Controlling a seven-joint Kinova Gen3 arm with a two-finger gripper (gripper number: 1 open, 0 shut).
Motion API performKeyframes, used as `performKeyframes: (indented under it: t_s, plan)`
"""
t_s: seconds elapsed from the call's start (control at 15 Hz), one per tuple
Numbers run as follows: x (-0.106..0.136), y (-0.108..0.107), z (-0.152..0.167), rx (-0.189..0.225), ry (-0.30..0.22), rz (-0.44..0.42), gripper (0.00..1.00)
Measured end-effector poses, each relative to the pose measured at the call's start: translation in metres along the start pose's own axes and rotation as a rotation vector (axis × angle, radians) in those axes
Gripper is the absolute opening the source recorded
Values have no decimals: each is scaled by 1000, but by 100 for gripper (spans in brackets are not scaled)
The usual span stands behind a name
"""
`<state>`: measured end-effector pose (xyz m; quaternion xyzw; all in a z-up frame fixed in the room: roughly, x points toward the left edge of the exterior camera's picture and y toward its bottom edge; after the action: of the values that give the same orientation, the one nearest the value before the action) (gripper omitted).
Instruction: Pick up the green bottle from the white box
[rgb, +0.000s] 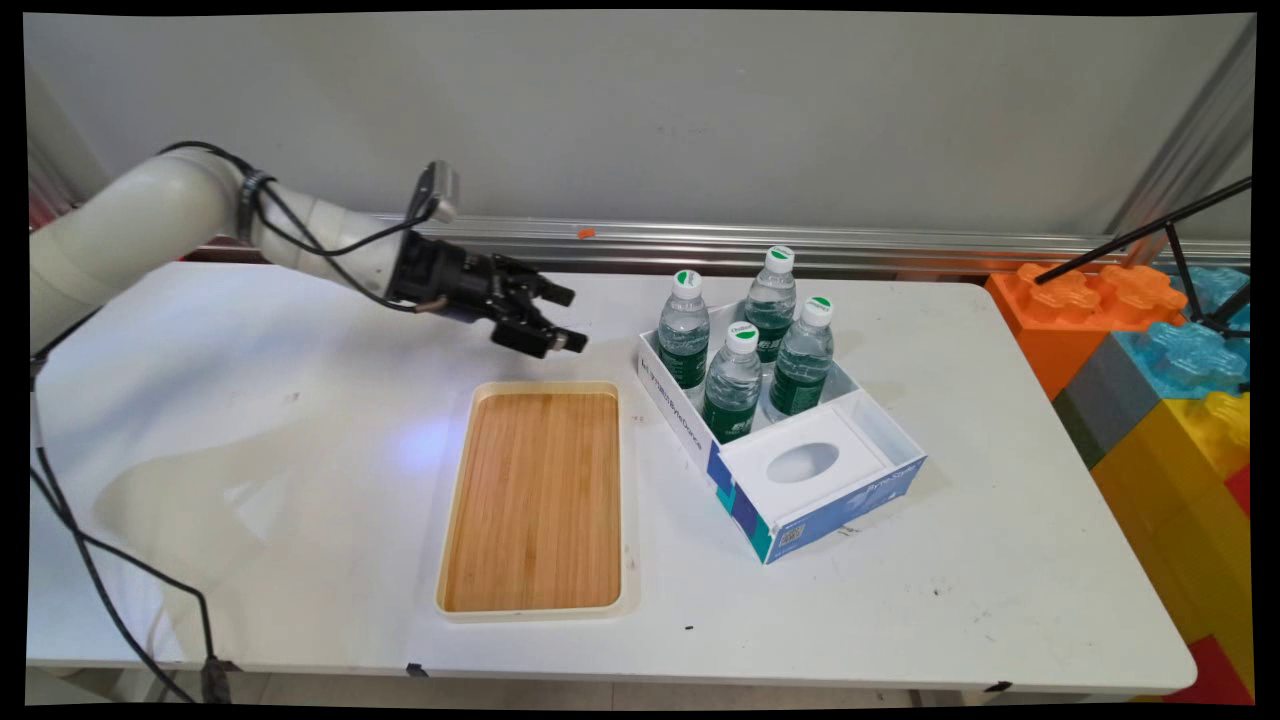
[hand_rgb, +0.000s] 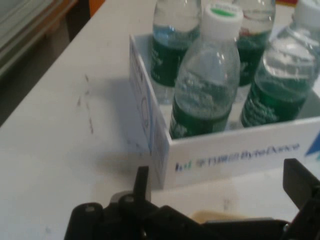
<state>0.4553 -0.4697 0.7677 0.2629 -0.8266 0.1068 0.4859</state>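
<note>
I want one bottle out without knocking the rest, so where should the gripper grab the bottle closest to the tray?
Probably around the body of the left bottle, just above the box wall, coming in from the side with the hand tilted. It stands upright in the box, whose wall hides its lower body, and three more bottles crowd it. The gripper is open, empty, above the tray's far end.

A white table (rgb: 300, 480) is carrying a shallow wooden tray (rgb: 533, 500) with a pale rim, lying lengthwise toward the camera. Just to its right, a white and blue cardboard box (rgb: 800, 520) is sitting at an angle; four water bottles (rgb: 733, 383) with green labels and white caps are standing upright in its far compartment, while its near part is showing a white top with an oval opening (rgb: 803, 462). Large toy building blocks (rgb: 1150, 360) in orange, blue, grey and yellow are stacking up beyond the table's right end. A grey wall (rgb: 650, 110) is rising behind.
</note>
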Motion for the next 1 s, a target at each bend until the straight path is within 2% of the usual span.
performKeyframes:
  t_s: [0.47,1.0]
  plan:
    - [13,0,48,6,47,-7,100]
    - [18,2,92,0,75,-12,100]
